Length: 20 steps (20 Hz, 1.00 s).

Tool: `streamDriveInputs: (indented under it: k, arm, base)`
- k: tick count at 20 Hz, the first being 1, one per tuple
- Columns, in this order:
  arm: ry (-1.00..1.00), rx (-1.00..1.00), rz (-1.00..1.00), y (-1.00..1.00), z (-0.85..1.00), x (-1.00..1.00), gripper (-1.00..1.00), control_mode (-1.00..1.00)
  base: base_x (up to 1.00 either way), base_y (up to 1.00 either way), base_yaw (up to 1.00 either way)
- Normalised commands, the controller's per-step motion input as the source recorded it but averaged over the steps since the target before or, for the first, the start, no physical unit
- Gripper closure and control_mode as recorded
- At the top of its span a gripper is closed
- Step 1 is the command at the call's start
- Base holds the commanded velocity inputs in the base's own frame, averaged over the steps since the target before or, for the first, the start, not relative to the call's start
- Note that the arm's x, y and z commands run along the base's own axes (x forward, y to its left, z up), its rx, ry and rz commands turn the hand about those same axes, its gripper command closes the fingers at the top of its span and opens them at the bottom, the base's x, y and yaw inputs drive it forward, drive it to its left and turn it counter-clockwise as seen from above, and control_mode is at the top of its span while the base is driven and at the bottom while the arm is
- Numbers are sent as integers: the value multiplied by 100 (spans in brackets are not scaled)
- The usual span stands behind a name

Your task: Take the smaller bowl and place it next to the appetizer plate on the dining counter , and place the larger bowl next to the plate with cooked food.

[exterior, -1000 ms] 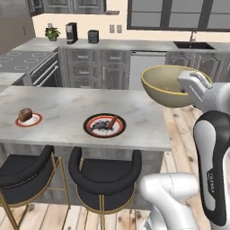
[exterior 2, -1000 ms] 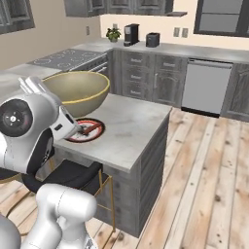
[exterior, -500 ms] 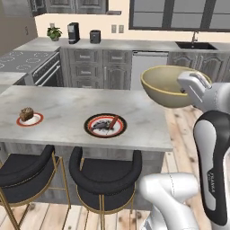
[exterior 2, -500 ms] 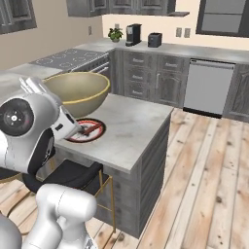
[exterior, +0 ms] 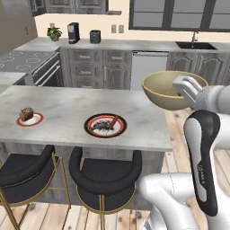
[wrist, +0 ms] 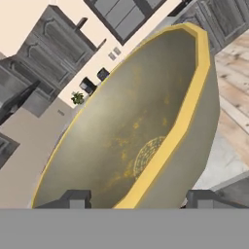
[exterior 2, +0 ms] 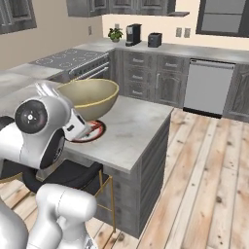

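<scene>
- Counter [exterior: 67, 108] — a long grey marble top with a dark base; its right end lies near the arm in the left base view.
- Two black stools [exterior: 105, 175] with gold legs stand tucked at the counter's near side.
- Large bowl [exterior: 168, 90] — the tan one is held up in the air, off the counter's right end and above counter height in the left base view. In the right base view it [exterior 2: 90, 97] hangs over the counter top, just above the food plate.
- Gripper [wrist: 138, 198]: the hand view shows one finger inside the bowl and the other outside, closed across the yellow rim [wrist: 175, 131], so the bowl is gripped by its wall.
- Food plate [exterior: 106, 125] — black rim with a red ring inside it, white centre, dark grey food with a reddish piece; it lies near the counter's front edge, left of the bowl.
- Small plate [exterior: 30, 118]: white with a red rim and a brown piece on it, well to the left of the food plate on the same counter.
</scene>
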Motion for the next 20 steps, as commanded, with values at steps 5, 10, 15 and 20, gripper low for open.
streamDriveInputs:
  k: [5,10,15,20]
  arm:
    - [13,0,0,-17,-41,13,100,-100]
    - [11,0,3,0,-56,4,100,-100]
    - [3,0,6,0,-53,18,100,-100]
    - [0,2,5,0,-48,44,100,-100]
  base:
    - [0,0,0]
    - [0,0,0]
    - [0,0,0]
    - [0,0,0]
